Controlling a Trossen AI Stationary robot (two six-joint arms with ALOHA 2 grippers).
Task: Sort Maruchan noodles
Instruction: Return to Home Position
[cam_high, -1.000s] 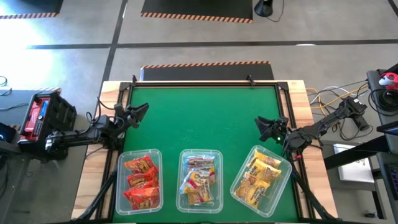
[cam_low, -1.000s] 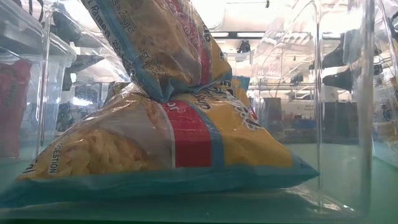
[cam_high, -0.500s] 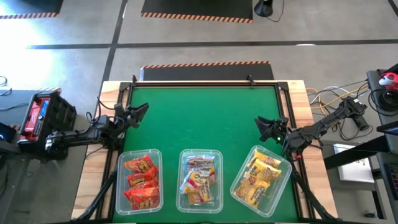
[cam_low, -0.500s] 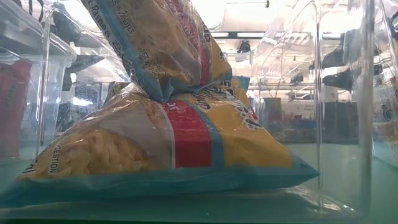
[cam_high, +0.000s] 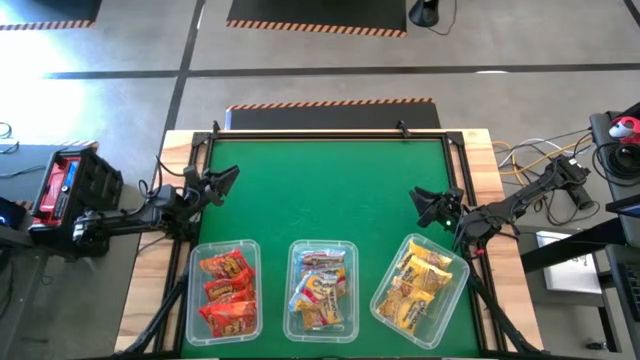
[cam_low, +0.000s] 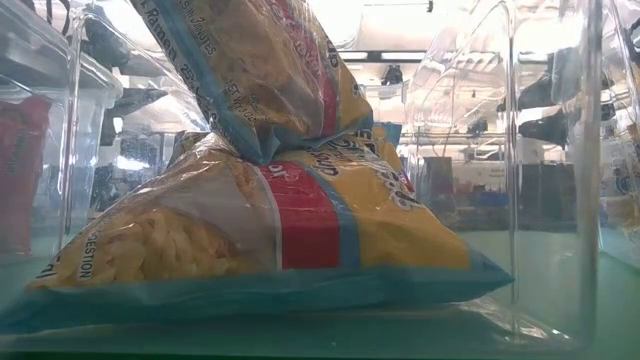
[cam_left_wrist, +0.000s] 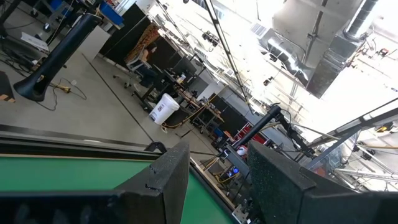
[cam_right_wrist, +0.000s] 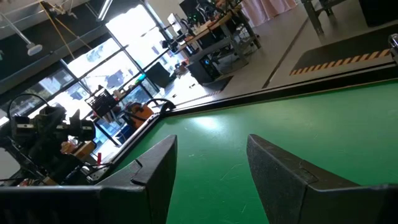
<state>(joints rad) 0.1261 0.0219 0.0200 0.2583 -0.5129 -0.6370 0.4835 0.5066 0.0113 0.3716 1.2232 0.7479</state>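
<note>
Three clear tubs stand along the table's near edge, and the noodle packets lie inside them. The left tub (cam_high: 223, 292) holds red-orange packets (cam_high: 226, 291), the middle tub (cam_high: 322, 291) yellow-pink packets (cam_high: 320, 290), the right, slanted tub (cam_high: 421, 290) yellow packets (cam_high: 418, 285). The low view looks through the middle tub's wall at two stacked packets (cam_low: 270, 230), the upper one leaning on the lower. My left gripper (cam_high: 228, 178) hovers open at the table's left edge, a short way beyond the left tub. My right gripper (cam_high: 419, 203) hovers open near the right edge, just beyond the right tub.
The green mat (cam_high: 325, 185) stretches bare between the arms toward the far edge. A black frame rail (cam_high: 320, 134) borders the mat. Cables and equipment lie off the table at the right (cam_high: 560, 170), and a red and black box (cam_high: 70, 185) at the left.
</note>
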